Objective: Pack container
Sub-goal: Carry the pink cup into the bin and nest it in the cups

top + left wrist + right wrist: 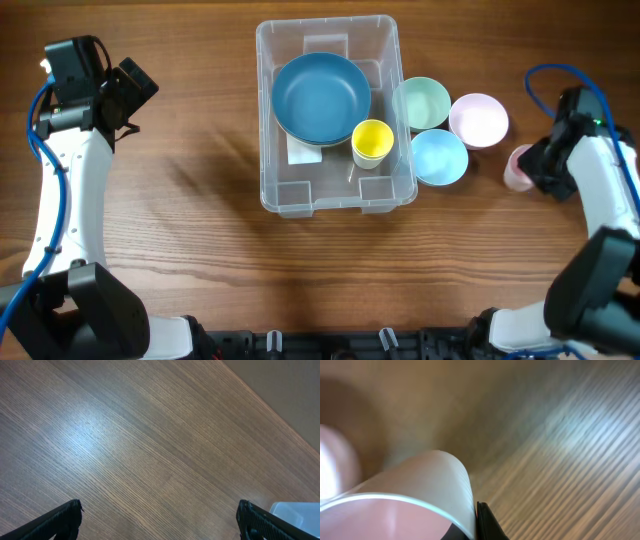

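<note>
The clear container [335, 196] stands at the table's middle back, holding a big blue bowl [321, 96] and a yellow cup [372, 142]. At the far right a pink cup [518, 167] is being lifted off the table, and my right gripper [533, 165] is shut on its wall. In the right wrist view the pink cup [410, 495] fills the lower left, its rim pinched against one black finger [487, 522]. My left gripper [135, 85] hangs open at the far left, well away from the container. In its own view its fingers [65, 517] stand wide apart over bare wood.
Three bowls sit just right of the container: a green bowl [421, 102], a light blue bowl [439, 157] and a pink bowl [478, 119]. The pink bowl lies close to the left of the held cup. A pale corner [295, 512] shows at the left wrist view's lower right.
</note>
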`<action>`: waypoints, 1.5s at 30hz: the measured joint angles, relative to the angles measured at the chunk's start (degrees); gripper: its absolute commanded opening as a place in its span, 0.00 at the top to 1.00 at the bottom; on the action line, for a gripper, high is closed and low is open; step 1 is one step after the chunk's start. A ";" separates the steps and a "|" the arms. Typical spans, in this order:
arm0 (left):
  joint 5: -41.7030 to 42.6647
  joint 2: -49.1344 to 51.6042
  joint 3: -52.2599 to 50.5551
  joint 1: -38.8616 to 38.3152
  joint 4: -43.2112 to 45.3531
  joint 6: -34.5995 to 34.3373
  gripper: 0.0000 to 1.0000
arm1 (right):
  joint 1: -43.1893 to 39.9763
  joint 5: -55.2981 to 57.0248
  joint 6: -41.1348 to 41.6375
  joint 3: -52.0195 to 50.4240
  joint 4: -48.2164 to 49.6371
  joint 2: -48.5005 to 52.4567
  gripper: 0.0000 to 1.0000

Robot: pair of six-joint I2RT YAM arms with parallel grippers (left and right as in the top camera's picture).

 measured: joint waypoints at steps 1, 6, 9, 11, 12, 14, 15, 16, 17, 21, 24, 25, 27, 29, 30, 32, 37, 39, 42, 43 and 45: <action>0.00 0.00 0.00 0.00 0.00 0.00 0.00 | 0.00 -0.57 -1.31 0.90 0.48 -1.18 0.96; 0.00 0.00 0.00 0.00 0.00 0.00 0.00 | 0.26 -8.15 -9.16 7.17 2.84 -9.31 0.96; 0.00 0.00 0.00 0.00 0.00 0.00 0.00 | 1.42 -12.37 -12.26 9.20 3.85 -13.03 0.96; 0.00 0.00 0.00 0.00 0.00 0.00 0.00 | 3.30 -15.06 -14.36 9.70 4.83 -14.86 0.96; 0.00 0.00 0.00 0.00 0.00 0.00 0.00 | 4.85 -16.50 -15.54 9.88 5.22 -15.54 0.96; 0.00 0.00 0.00 0.00 0.00 0.00 0.00 | 8.15 -18.38 -17.53 9.94 6.01 -15.96 0.96; 0.00 0.00 0.00 0.00 0.00 0.00 0.00 | 10.49 -19.15 -18.51 9.94 6.29 -15.93 0.96; 0.00 0.00 0.00 0.00 0.00 0.00 0.00 | 12.41 -19.34 -19.23 9.94 6.54 -15.80 0.96; 0.00 0.00 0.00 0.00 0.00 0.00 0.00 | 14.95 -19.50 -19.91 9.94 7.02 -15.58 0.96; 0.00 0.00 0.00 0.00 0.00 0.00 0.00 | 25.70 -16.85 -22.08 9.94 9.99 -14.29 0.96; -0.02 0.00 0.00 0.00 0.00 0.00 0.00 | 31.52 -14.03 -22.84 9.94 11.04 -13.00 0.96; -0.02 0.00 0.00 0.00 0.00 0.00 0.00 | 33.31 -13.03 -22.99 9.94 11.26 -12.44 0.96; 0.00 0.00 0.00 0.00 0.00 0.00 0.00 | 35.87 -11.63 -23.08 9.94 11.63 -11.10 0.96; 0.00 0.00 0.00 0.00 0.00 -0.02 0.00 | 37.81 -10.62 -23.41 9.94 11.96 -9.40 0.96; -0.02 0.00 0.00 0.00 0.00 0.00 0.00 | 38.73 -10.19 -23.52 9.94 12.00 -8.22 0.96; 0.00 0.00 0.00 0.00 0.00 0.00 0.00 | 39.89 -9.75 -23.85 9.94 12.02 -6.12 0.96; 0.00 0.00 0.00 0.00 0.00 0.00 0.00 | 40.48 -9.05 -24.09 9.92 9.22 -2.56 0.96; -0.02 0.00 0.00 0.00 0.00 0.00 0.00 | 40.48 -8.90 -24.33 9.92 8.24 -2.47 0.96; -0.02 0.00 0.00 0.00 0.00 0.00 0.00 | 40.48 -8.68 -24.50 9.92 6.58 -2.47 0.96; 0.00 0.00 0.00 0.00 0.00 0.00 0.00 | 40.48 -8.55 -24.50 9.92 5.95 -2.47 0.96; 0.00 0.00 0.00 0.00 0.00 0.00 0.00 | 40.48 -8.52 -24.52 9.92 4.76 -2.47 0.96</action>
